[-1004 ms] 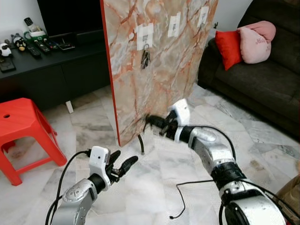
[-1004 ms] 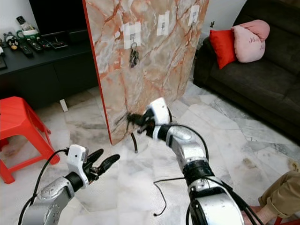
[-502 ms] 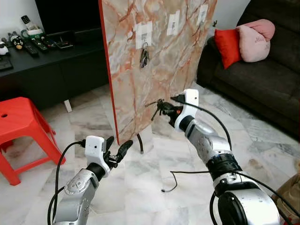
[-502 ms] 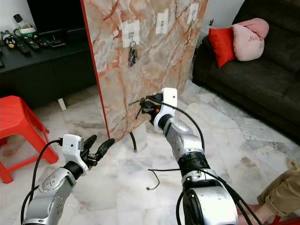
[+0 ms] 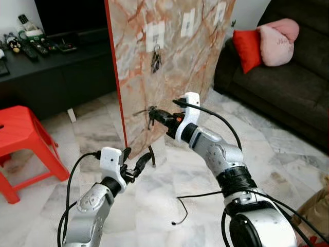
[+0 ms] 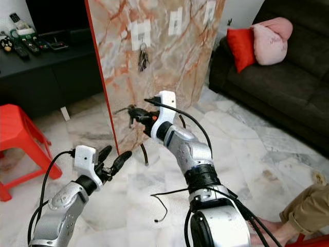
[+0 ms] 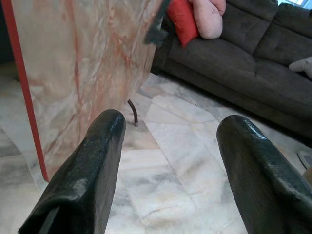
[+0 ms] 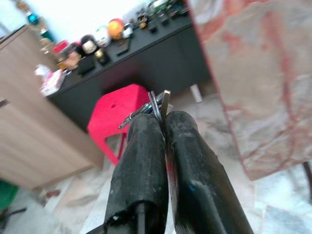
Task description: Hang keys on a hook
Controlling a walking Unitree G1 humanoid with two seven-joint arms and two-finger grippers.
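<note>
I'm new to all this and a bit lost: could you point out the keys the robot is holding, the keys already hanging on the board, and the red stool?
held keys [image 8: 157, 103], right wrist view, ring above the fingertips.
hanging keys [image 5: 154, 63], left eye view, middle of the bunch.
red stool [image 5: 20, 126], left eye view, seat top.
</note>
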